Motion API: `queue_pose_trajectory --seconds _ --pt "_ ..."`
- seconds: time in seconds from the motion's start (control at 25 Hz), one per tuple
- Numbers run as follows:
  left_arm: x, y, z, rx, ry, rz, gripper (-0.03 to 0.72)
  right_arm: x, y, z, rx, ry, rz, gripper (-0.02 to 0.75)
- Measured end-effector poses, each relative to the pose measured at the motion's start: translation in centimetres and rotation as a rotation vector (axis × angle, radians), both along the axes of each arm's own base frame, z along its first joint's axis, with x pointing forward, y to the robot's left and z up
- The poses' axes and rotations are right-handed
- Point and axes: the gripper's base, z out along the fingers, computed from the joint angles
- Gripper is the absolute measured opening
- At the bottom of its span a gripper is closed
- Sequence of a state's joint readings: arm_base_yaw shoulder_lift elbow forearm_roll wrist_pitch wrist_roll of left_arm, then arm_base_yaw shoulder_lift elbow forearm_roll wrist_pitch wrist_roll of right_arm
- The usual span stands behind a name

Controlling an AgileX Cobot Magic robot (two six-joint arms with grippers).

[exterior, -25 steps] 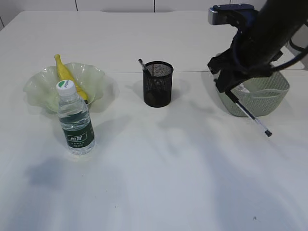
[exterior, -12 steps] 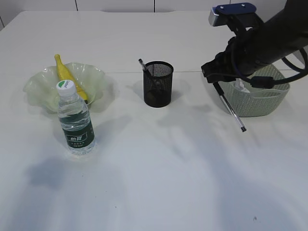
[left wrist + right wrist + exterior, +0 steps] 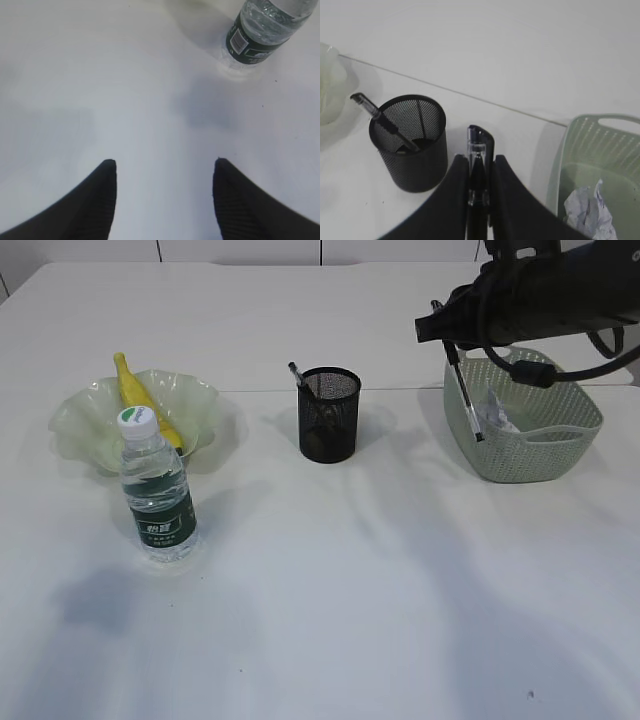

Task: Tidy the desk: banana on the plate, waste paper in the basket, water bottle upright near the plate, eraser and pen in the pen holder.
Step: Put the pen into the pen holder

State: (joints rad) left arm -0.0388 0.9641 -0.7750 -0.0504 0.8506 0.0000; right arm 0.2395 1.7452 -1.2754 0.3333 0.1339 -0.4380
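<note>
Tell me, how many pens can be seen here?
2. One pen stands in the pen holder; the other pen is held by the right gripper. More may hide inside the holder.

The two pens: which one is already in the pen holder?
The pen leaning in the black mesh holder, its tip sticking out on the left. The other pen hangs from the right gripper, in the air beside the basket.

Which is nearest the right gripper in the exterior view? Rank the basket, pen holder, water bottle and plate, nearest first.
Measured from the right gripper, which holds a pen:
1. Basket, just below and to its right.
2. Pen holder, to its left at mid table.
3. Water bottle and plate, both far left; too close to call.
</note>
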Motion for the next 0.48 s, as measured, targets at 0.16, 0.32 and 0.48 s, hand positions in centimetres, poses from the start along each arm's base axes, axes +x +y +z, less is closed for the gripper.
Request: queue_pose_trajectory --seconds 0.16,0.32,0.48 --pt "0.0 0.0 0.0 0.000 0.000 0.000 0.425 0.6 0.4 -0.3 0.003 -0.056 -0.014 0.065" --pt "0.0 0.0 0.0 0.000 0.000 0.000 0.425 0.9 1.1 -0.6 -0.003 -0.098 -0.008 0.065" --pt "0.0 0.0 0.0 0.000 0.000 0.000 0.425 1.1 1.7 -0.7 -0.017 -0.133 0.004 0.065"
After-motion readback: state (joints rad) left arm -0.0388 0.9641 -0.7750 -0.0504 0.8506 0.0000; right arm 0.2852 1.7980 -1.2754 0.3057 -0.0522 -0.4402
